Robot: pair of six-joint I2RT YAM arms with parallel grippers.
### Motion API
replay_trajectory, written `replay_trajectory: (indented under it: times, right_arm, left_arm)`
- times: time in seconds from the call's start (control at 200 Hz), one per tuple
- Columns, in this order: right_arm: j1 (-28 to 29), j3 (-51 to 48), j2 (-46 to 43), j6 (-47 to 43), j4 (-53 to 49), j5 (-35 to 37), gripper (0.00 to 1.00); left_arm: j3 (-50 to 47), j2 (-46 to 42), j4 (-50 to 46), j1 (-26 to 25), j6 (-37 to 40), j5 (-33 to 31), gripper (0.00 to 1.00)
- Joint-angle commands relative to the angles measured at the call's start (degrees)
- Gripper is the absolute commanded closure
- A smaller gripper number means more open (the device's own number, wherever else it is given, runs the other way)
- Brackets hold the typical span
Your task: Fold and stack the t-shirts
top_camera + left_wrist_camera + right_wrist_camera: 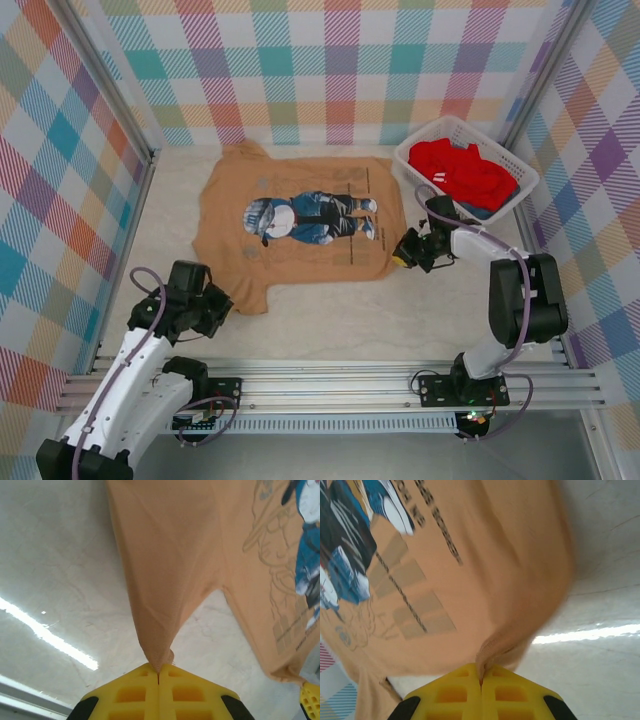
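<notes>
Mid-worktop (330, 320), tan-orange t-shirt (300, 220) lies flat; left gripper (159, 672) pinches its near sleeve tip, right gripper (481, 672) its near hem corner, probably to fold that edge over. Red t-shirt (460, 172) in far-right basket (522, 168).

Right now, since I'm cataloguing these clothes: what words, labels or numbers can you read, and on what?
Dark lettering on the tan-orange t-shirt: blurred, not readable.
Small print on the same shirt: too small to read.
Red t-shirt, white basket: no text seen.
</notes>
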Motion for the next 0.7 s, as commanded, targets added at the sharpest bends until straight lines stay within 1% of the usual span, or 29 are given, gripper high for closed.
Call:
replay_trajectory:
  times: [0.0, 0.075, 0.19, 0.255, 0.335, 0.365, 0.41, 0.485, 0.54, 0.595, 0.62, 0.645, 0.665, 0.695]
  right_arm:
    - [1.05, 1.68, 0.72, -3.10, -2.07, 2.09, 1.00]
    - [1.51, 1.75, 0.60, -2.92, -2.77, 2.73, 1.00]
    - [2.38, 2.02, -0.10, -2.88, -5.60, 5.21, 1.00]
    - [2.59, 1.52, -0.81, -3.05, -6.78, 6.64, 1.00]
    - [2.57, 0.66, -1.25, -4.00, -8.12, 8.30, 1.00]
    - [2.54, 0.32, -1.57, -4.61, -8.88, 9.37, 1.00]
    - [2.51, -0.54, -2.43, -5.28, -9.72, 11.51, 1.00]
    - [2.04, -2.35, -4.52, -5.71, -10.41, 14.27, 1.00]
    - [1.55, -3.44, -5.78, -5.74, -10.27, 15.05, 1.00]
    - [1.21, -3.99, -5.89, -5.95, -9.74, 14.42, 1.00]
    - [1.17, -3.85, -5.64, -6.05, -9.86, 14.21, 1.00]
    - [1.18, -3.52, -5.17, -6.04, -10.30, 14.11, 1.00]
    - [1.18, -3.23, -4.82, -6.10, -10.77, 14.19, 0.98]
    - [1.18, -2.78, -4.48, -6.08, -11.40, 14.56, 0.95]
  left_arm:
    - [0.13, 0.44, -2.81, -2.20, -6.28, -4.29, 1.00]
    - [-0.20, 0.71, -1.73, -2.67, -6.69, -4.35, 1.00]
    - [1.46, 1.56, -3.16, -2.85, -7.03, -5.38, 1.00]
    - [2.08, 2.45, -3.52, -3.87, -7.99, -5.27, 1.00]
    - [1.32, 5.21, -2.42, -7.28, -11.10, -4.02, 1.00]
    - [0.93, 6.50, -1.57, -9.54, -12.20, -3.88, 1.00]
    - [0.74, 8.87, 0.65, -13.11, -13.03, -4.66, 1.00]
    - [2.45, 13.36, 1.65, -18.33, -13.40, -6.63, 1.00]
    - [3.95, 16.27, 2.01, -19.98, -12.42, -6.97, 1.00]
    - [5.60, 17.99, 0.60, -20.52, -11.87, -7.82, 1.00]
    - [6.19, 18.24, 0.03, -20.53, -11.73, -8.21, 0.96]
    - [6.71, 18.06, -0.61, -20.60, -11.62, -8.64, 0.90]
    - [7.09, 17.71, -1.22, -20.54, -11.70, -9.04, 0.83]
    - [7.72, 16.99, -2.11, -20.53, -12.04, -9.55, 0.69]
